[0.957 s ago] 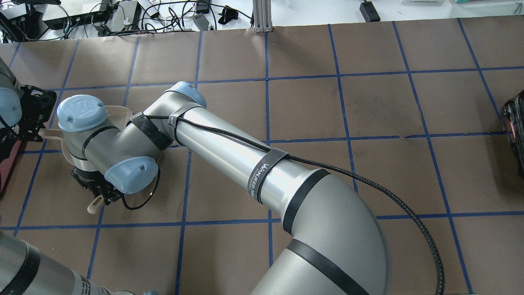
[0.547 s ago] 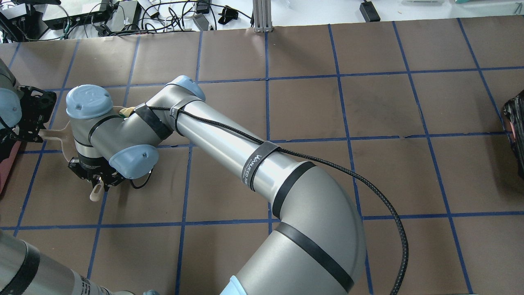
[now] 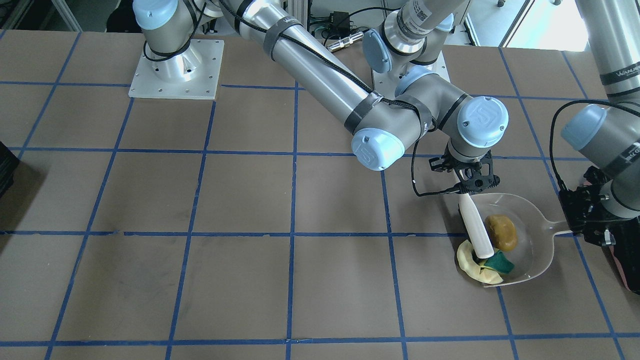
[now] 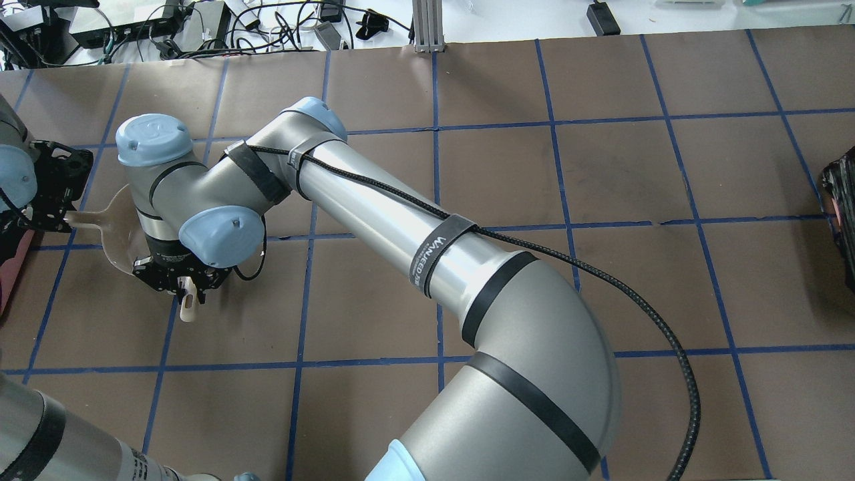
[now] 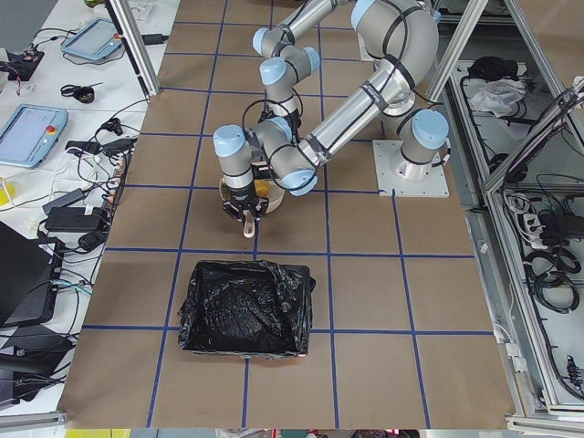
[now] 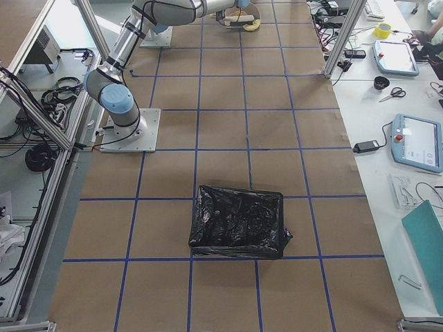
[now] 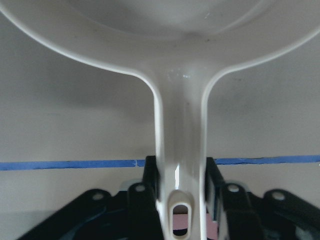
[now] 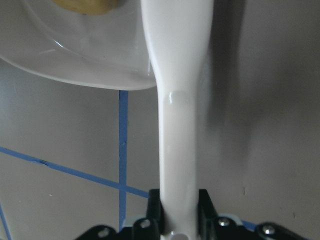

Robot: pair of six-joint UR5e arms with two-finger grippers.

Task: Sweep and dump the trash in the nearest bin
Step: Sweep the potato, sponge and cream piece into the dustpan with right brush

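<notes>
The right arm (image 3: 320, 65) stretches diagonally across the brown, blue-taped table (image 3: 200, 200) into the left arm's side. Its wrist is bent straight down over the inner rim of a translucent white dustpan (image 3: 536, 225). The left arm (image 3: 612, 145) comes down beside the pan, its wrist low and aimed along the pan's handle. The trash (image 3: 500, 237) is three small pieces. A tan-orange rounded lump (image 3: 501, 230) lies well inside the scoop. A green-and-yellow sponge chunk (image 3: 496, 263) rests at the open lip. A pale yellow crescent (image 3: 467, 260) curls at the lip, partly outside it and touching the sponge. The bin (image 5: 245, 308), lined with a crinkled glossy black bag, stands on the table near the pan, toward the robot's left end. The right gripper (image 8: 179, 200) has its jaws clamped on the handle of a white brush (image 3: 475, 225), whose lower end reaches the sponge. The left gripper (image 7: 181, 175) has its jaws closed tight on the dustpan's slim handle, with the pan held level.
</notes>
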